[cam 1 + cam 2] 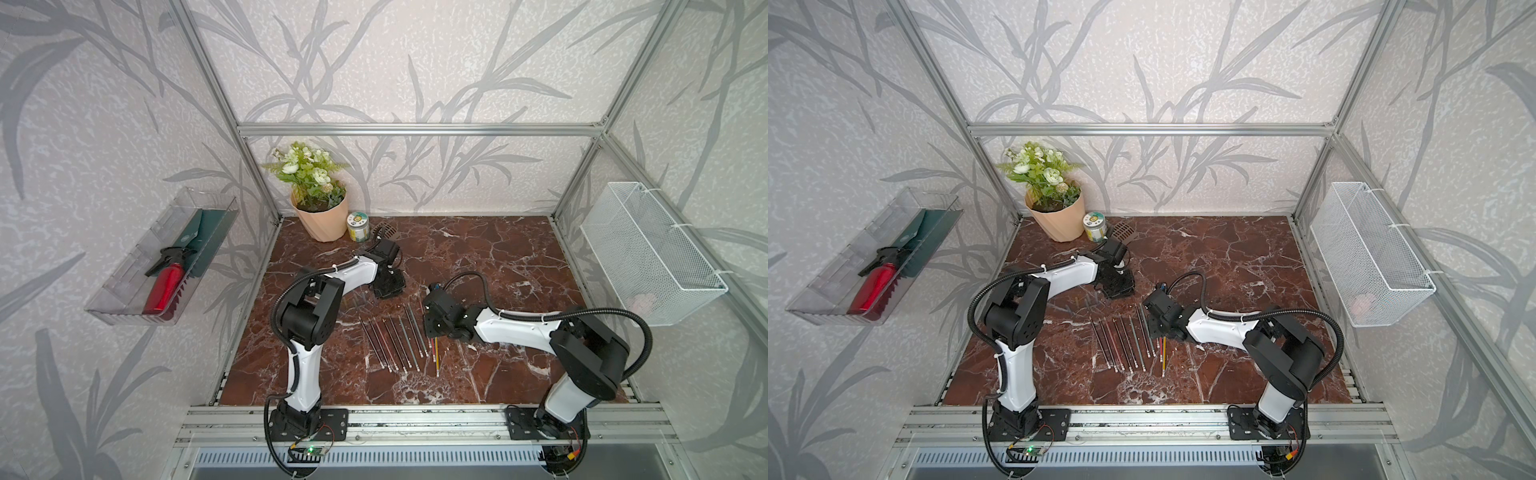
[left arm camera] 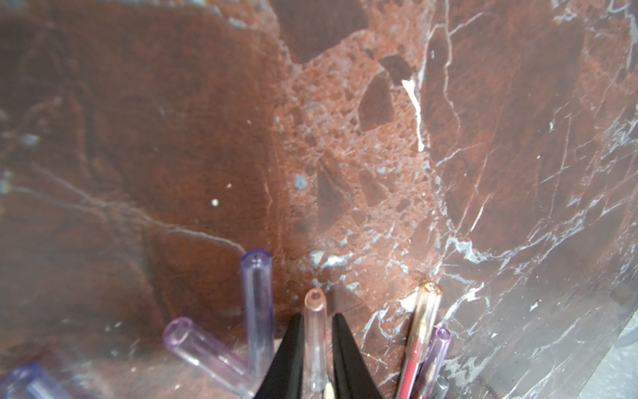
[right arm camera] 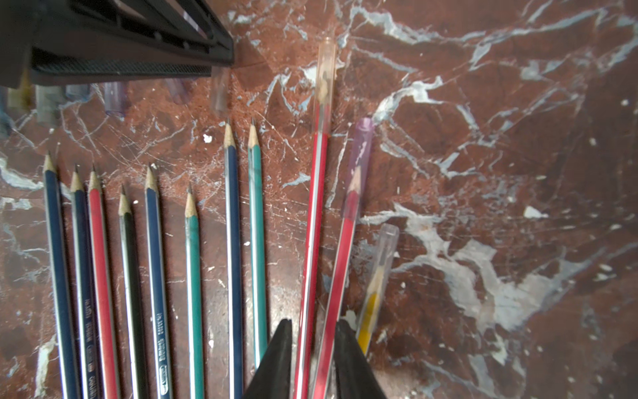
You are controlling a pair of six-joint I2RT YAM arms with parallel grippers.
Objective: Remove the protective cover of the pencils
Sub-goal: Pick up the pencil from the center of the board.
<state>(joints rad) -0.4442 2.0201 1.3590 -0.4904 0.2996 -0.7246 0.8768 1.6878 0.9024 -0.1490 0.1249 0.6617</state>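
Note:
Several bare pencils (image 3: 155, 259) lie side by side on the marble table (image 1: 498, 266), seen in both top views (image 1: 1125, 340). Beside them lie two red pencils, one with an orange protective cover (image 3: 326, 69), one with a purple cover (image 3: 362, 148). My right gripper (image 3: 312, 323) is open over both red shafts. A yellow pencil (image 3: 369, 311) in a clear cover lies beside it. My left gripper (image 2: 317, 319) hovers over loose covers (image 2: 257, 304). It is slightly open, with an empty pinkish cover (image 2: 316, 345) between its fingers and a thin gap on one side.
At the back left stand a potted plant (image 1: 320, 216), a small jar (image 1: 358, 226) and a dark grille piece (image 1: 384, 230). A clear tray (image 1: 124, 307) with a red bottle hangs on the left wall. A white wire basket (image 1: 652, 253) hangs on the right.

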